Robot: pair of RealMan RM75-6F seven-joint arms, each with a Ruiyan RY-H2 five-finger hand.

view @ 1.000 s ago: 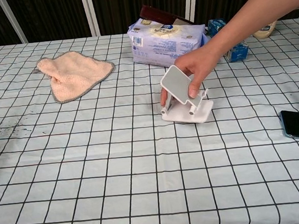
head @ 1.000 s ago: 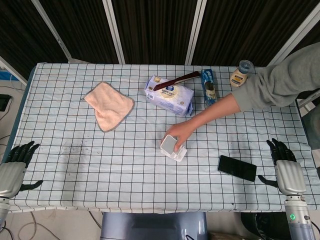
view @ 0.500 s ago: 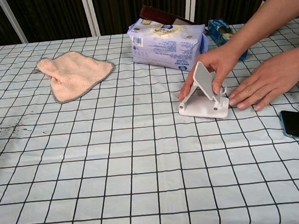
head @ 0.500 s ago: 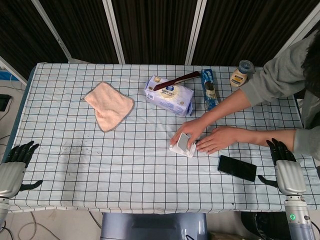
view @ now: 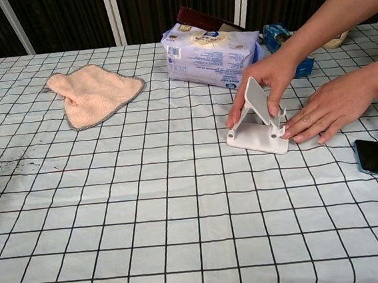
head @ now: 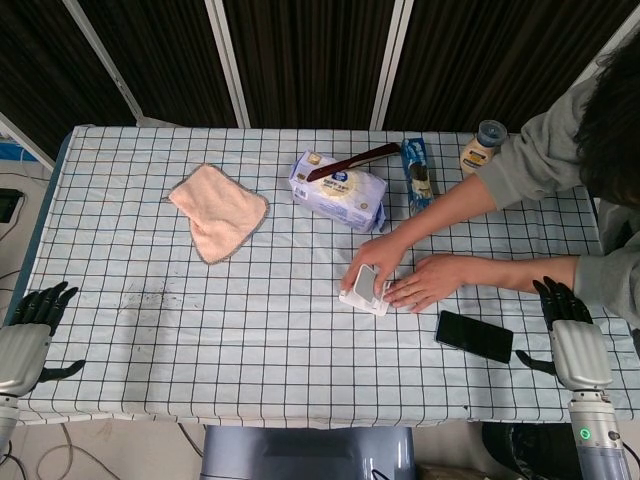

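- Since a second ago the white phone stand (view: 257, 127) has slid to the right across the checked tablecloth (head: 250, 310), and a second human hand has come in beside it.
- Over the last half second, barely any change: the person's two hands stay on the stand, shifted only slightly.
- Now one of the person's hands (view: 263, 81) grips the stand's tilted back plate from above, while the other (view: 326, 108) lies flat with its fingertips touching the stand's base.
- The stand sits near the table's middle, a little toward the robot's right, with its plate tilted up.
- Both robot hands hang at the near edge of the table, well apart from the stand, and neither has budged.
- Left hand (head: 28, 335): holding nothing, dark fingers extended and slightly spread, at the near left corner.
- Right hand (head: 572, 335): also holding nothing, fingers pointing up and apart, at the near right corner.
- Nearest thing to the right hand is the black phone (head: 474, 336), lying flat just beside it, not touched.
- Further back: a pink cloth (head: 218, 210) crumpled on the left, a pack of wipes (head: 338, 190) with a dark brown flat object (head: 352, 160) resting on it, a blue packet (head: 418, 175), and a small bottle (head: 480, 148) at the far right.
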